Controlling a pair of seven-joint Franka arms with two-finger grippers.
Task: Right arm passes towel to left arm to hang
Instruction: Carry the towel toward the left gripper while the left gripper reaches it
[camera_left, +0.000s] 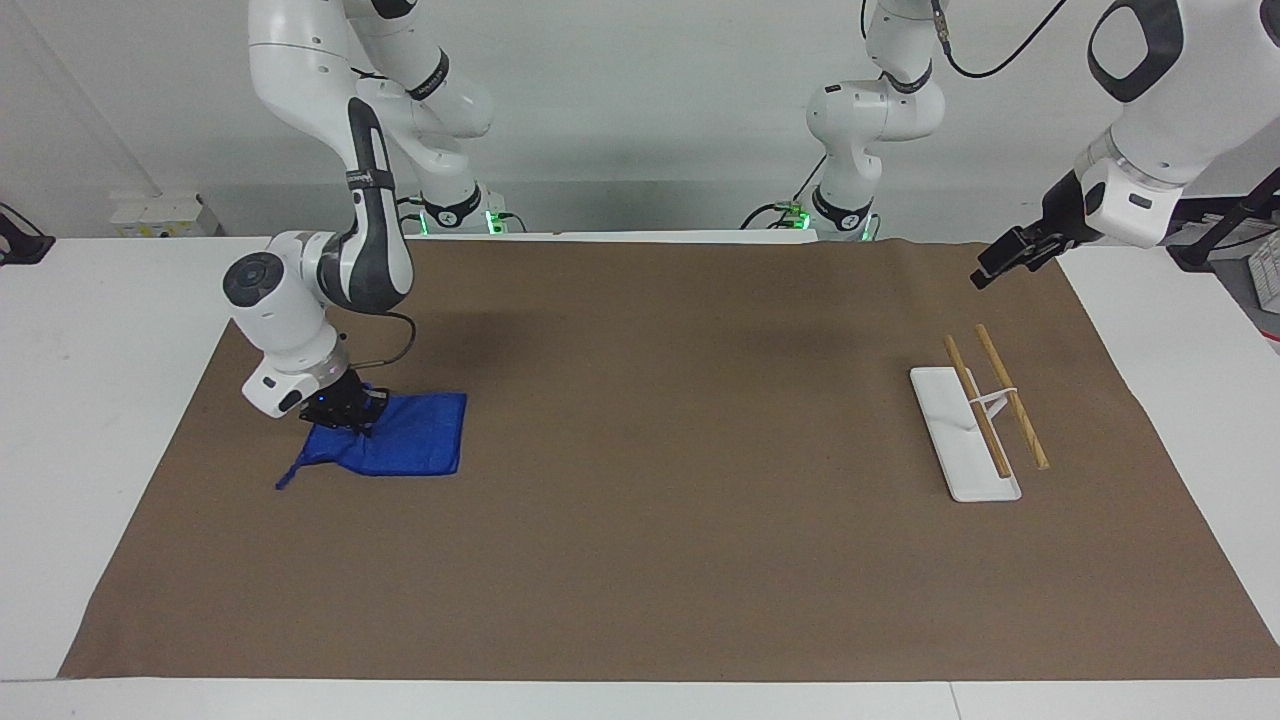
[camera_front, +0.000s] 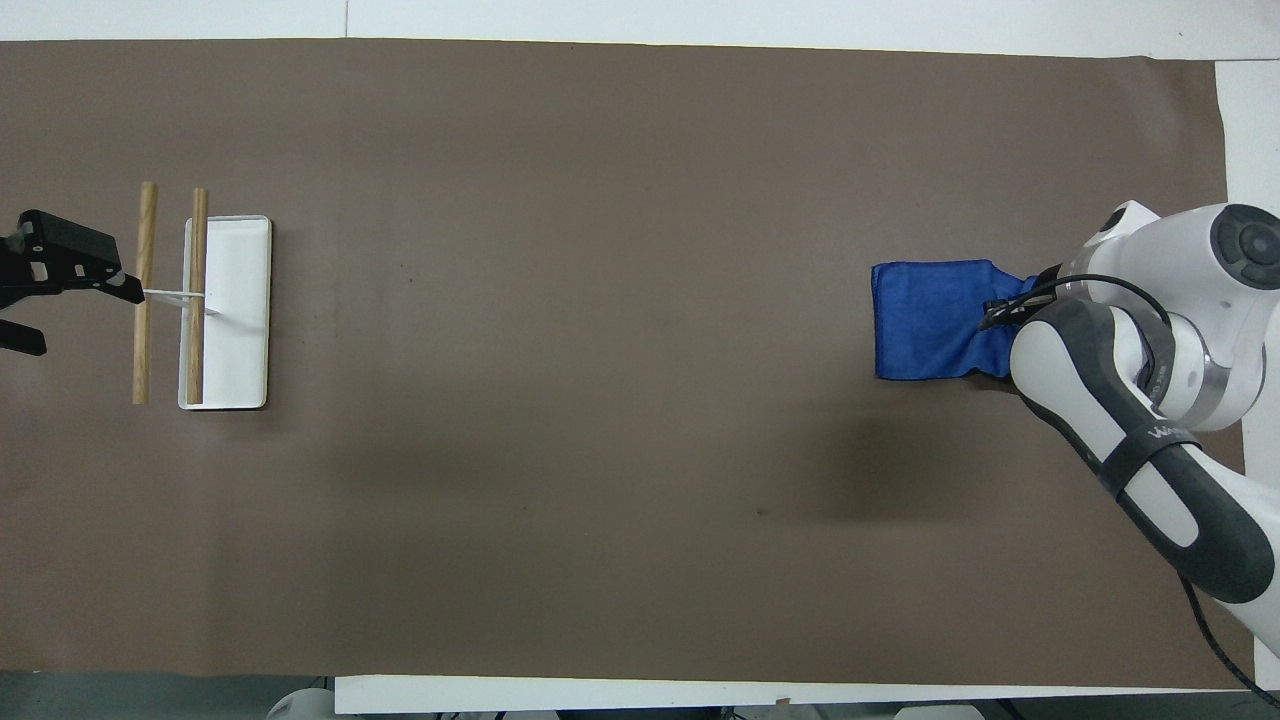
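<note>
Towel (camera_left: 400, 440): blue, bunched at one end

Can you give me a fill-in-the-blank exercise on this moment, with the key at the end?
1. The right gripper is shut on the bunched edge of the ____.
2. The towel is bright ____ in colour.
3. The rack with two wooden bars stands toward the ____ arm's end of the table.
4. The left gripper is up in the air and holds ____.

Missing words: towel; blue; left; nothing
</note>
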